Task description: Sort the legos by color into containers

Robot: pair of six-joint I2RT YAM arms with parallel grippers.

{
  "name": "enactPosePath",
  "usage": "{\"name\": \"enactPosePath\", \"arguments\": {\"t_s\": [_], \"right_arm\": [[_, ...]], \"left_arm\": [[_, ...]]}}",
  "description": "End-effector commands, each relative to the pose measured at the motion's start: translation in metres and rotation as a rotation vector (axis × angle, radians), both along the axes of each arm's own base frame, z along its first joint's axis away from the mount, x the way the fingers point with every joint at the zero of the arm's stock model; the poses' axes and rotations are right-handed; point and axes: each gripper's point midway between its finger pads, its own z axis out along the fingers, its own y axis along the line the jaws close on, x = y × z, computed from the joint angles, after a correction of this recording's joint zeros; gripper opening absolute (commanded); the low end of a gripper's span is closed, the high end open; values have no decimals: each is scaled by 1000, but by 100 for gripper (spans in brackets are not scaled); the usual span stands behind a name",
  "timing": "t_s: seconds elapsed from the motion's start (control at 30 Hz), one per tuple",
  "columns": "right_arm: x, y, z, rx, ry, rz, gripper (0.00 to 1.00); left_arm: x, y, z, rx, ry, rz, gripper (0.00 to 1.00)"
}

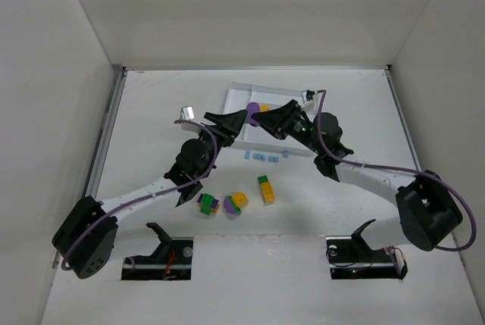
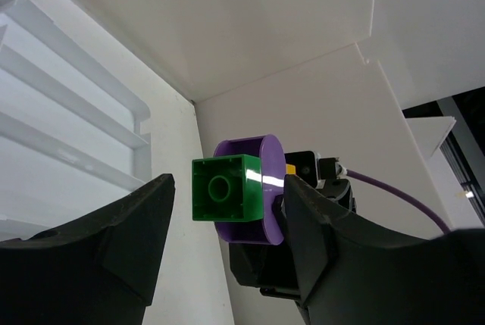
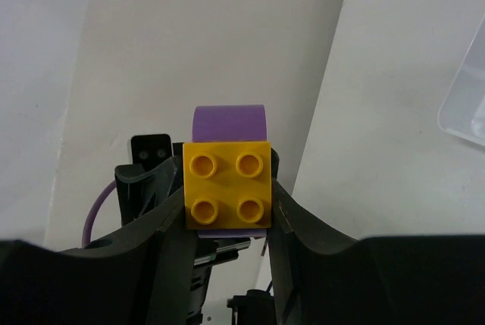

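Note:
A clump of legos hangs above the table by the white tray (image 1: 284, 96): a green brick (image 2: 227, 187), a round purple piece (image 2: 269, 215) and a yellow brick (image 3: 227, 185) stuck together. My right gripper (image 3: 227, 205) is shut on the yellow brick, one finger on each side. My left gripper (image 2: 227, 215) straddles the green end with its jaws open. Its right finger lies against the purple piece and its left finger stands clear of the green brick. From above, both grippers (image 1: 241, 118) (image 1: 260, 119) meet nose to nose at the purple piece (image 1: 252, 110).
On the table lie a row of pale blue bricks (image 1: 261, 157), a green-and-yellow stack (image 1: 266, 188) and two mixed clumps (image 1: 208, 204) (image 1: 236, 204). The tray's ribbed compartments (image 2: 68, 113) are beneath my left gripper. White walls enclose the table.

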Motion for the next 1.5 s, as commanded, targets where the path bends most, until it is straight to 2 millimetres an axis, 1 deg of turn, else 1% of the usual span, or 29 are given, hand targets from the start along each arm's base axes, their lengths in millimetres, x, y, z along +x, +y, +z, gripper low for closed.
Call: {"name": "enactPosePath", "arguments": {"t_s": [0.0, 0.17, 0.23, 0.3, 0.37, 0.43, 0.57, 0.7, 0.8, 0.9, 1.0, 1.07, 1.13, 1.3, 1.4, 1.47], "right_arm": [[-3, 6, 26, 73, -71, 36, 24], [-3, 8, 19, 88, -50, 42, 24], [-3, 9, 16, 96, -41, 44, 24], [-4, 9, 16, 109, -38, 47, 24], [-3, 9, 19, 128, -41, 52, 24], [-3, 10, 21, 145, -44, 59, 24], [-3, 8, 24, 156, -53, 62, 24], [1, 4, 18, 133, -57, 43, 24], [3, 2, 13, 122, -55, 29, 24], [5, 1, 10, 107, -62, 22, 23], [7, -1, 4, 82, -60, 4, 23], [7, 0, 3, 71, -62, -2, 23], [8, 1, 6, 72, -75, -1, 23], [7, 7, 10, 94, -78, 23, 24], [8, 10, 9, 112, -67, 33, 24], [7, 9, 12, 140, -69, 38, 23]], "left_arm": [[2, 5, 24, -75, -61, 12, 54], [3, -2, 31, -93, -85, -16, 42], [2, -5, 31, -101, -89, -21, 39], [1, -8, 31, -107, -88, -31, 38], [1, -9, 29, -114, -80, -34, 39], [1, -8, 23, -108, -63, -29, 42], [5, 2, 11, -103, -32, 14, 52], [6, 9, 6, -87, -17, 33, 56], [7, 10, 1, -74, -4, 41, 58], [9, 10, -5, -51, 16, 42, 58], [10, 16, -15, -30, 45, 68, 58], [11, 13, -16, -29, 50, 61, 58], [11, 8, -12, -30, 42, 46, 58], [11, -1, -12, -58, 53, 25, 57], [10, -5, -5, -92, 36, 0, 52], [7, -8, -3, -107, 29, -10, 47]]}}
